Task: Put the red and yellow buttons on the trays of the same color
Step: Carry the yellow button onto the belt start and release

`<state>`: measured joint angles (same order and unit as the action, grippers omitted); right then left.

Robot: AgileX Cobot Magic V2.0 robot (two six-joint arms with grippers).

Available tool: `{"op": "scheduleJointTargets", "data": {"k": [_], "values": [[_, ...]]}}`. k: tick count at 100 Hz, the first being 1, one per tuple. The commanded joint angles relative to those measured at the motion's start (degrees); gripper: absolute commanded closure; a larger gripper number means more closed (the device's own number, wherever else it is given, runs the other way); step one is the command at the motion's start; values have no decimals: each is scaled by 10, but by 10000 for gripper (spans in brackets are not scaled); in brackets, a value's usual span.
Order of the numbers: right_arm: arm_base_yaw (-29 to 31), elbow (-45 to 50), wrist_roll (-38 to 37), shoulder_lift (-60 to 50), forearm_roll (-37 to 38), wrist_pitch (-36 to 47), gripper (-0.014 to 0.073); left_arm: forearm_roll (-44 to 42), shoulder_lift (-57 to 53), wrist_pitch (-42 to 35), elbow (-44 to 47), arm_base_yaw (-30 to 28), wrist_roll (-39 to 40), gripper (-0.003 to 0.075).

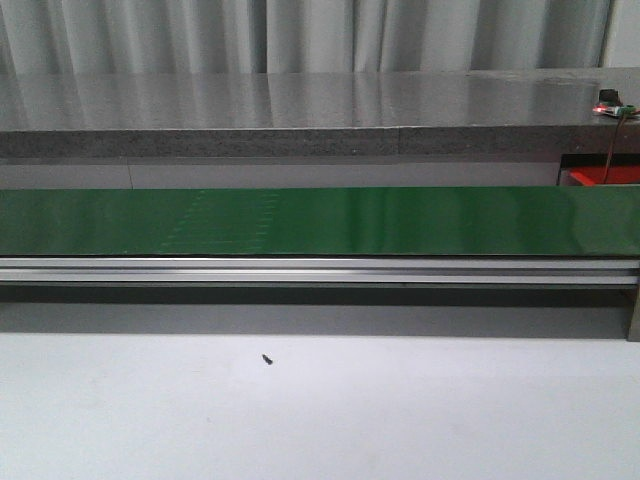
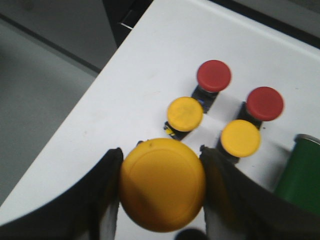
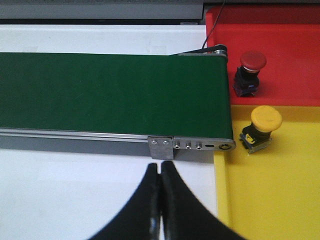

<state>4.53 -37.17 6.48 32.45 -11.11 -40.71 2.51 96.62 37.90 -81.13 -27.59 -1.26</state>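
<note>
In the left wrist view a big yellow button point(image 2: 162, 185) is pinched between the left gripper point(image 2: 161, 192) jaws, low centre of frame, held over the white surface point(image 2: 130, 75). Four more buttons stand on the surface in the upper right of that frame: two red ones point(image 2: 214, 75) point(image 2: 264, 103) farther up, two yellow ones point(image 2: 184, 114) point(image 2: 240, 138) just below them, each pair side by side, caps apart. Part of the green belt point(image 2: 300, 175) is seen at the right edge, cut off by the frame. In the right wrist view the right gripper point(image 3: 160, 200) sits at bottom centre w/ jaws pressed together, nothing between them, over the surface just beside the belt point(image 3: 110, 92) end. The belt runs from the left edge to the centre-right. Right of it lie a red tray point(image 3: 290, 60), upper right, w/ one red button point(image 3: 251, 65) on it near the belt end, and a yellow tray point(image 3: 275, 200), lower right, w/ one yellow button point(image 3: 265, 125) on it, tilted. In the front view only the green belt point(image 1: 320, 220) is shown across mid-frame, plus a small dark speck point(image 1: 267, 358) on the surface below; neither arm is seen there.
</note>
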Motion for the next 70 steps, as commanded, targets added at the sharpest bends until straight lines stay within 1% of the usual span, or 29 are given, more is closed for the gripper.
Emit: {"op": "scheduleJointTargets", "data": {"k": [1, 21, 42, 56, 70], "values": [[-2, -15, 4, 0, -6, 40, 662, 8, -50, -28, 2, 25, 2, 563], [-2, -15, 4, 0, -6, 40, 662, 8, -94, -30, 51, 92, 2, 563], [-2, -15, 4, 0, -6, 40, 662, 14, -102, -39, 80, 162, 2, 563], [-2, -15, 4, 0, -6, 40, 662, 16, -99, -63, 103, 184, 2, 563], [-2, -15, 4, 0, -6, 40, 662, 21, -88, -69, 114, 186, 2, 563]]}}
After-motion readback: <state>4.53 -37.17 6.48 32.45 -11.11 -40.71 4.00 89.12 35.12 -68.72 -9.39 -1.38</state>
